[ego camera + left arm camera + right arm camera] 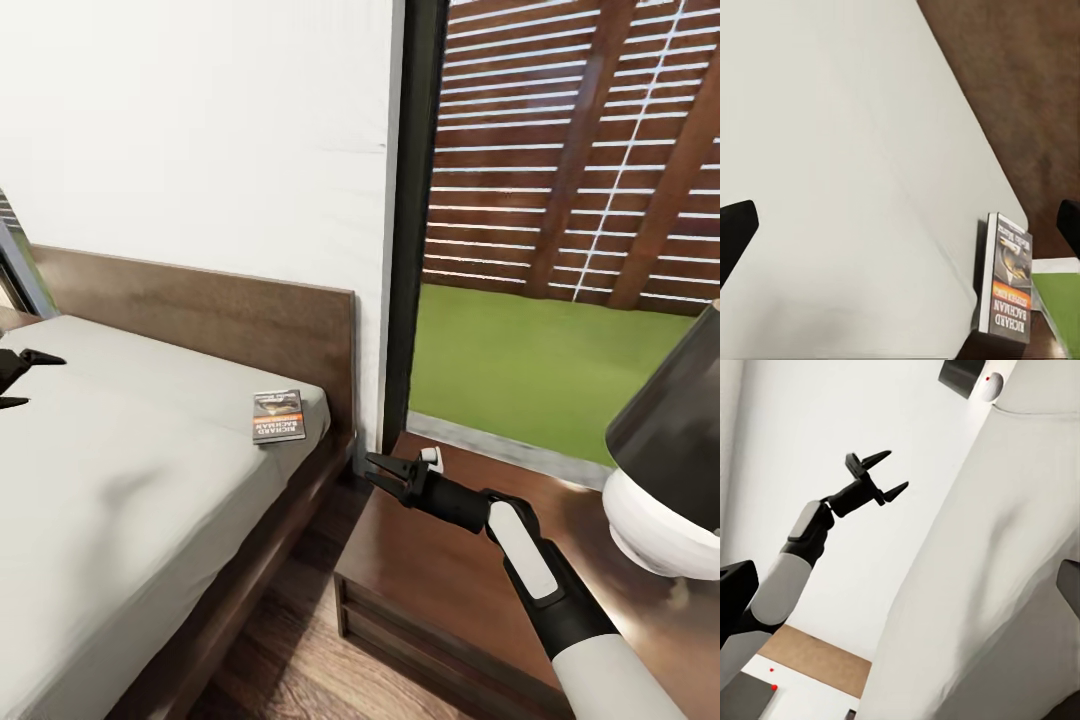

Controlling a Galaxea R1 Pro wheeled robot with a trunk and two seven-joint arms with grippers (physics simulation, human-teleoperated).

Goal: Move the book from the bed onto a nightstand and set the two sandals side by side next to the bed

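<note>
Your right gripper (388, 474), fingers parted and empty over the nightstand (420, 560), is nearer the book (279, 415), lying up-left on the bed (120, 480) corner.

book (1009, 281) at mattress (832, 150) corner, wooden floor (1020, 75)

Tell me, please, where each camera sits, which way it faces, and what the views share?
Head view: on the head, facing forward and down at the bed, book, nightstand; both grippers show.
Left wrist view: near the left gripper, facing mattress and book.
Right wrist view: near the right gripper, facing the left arm.
Head and left wrist share the book.
</note>
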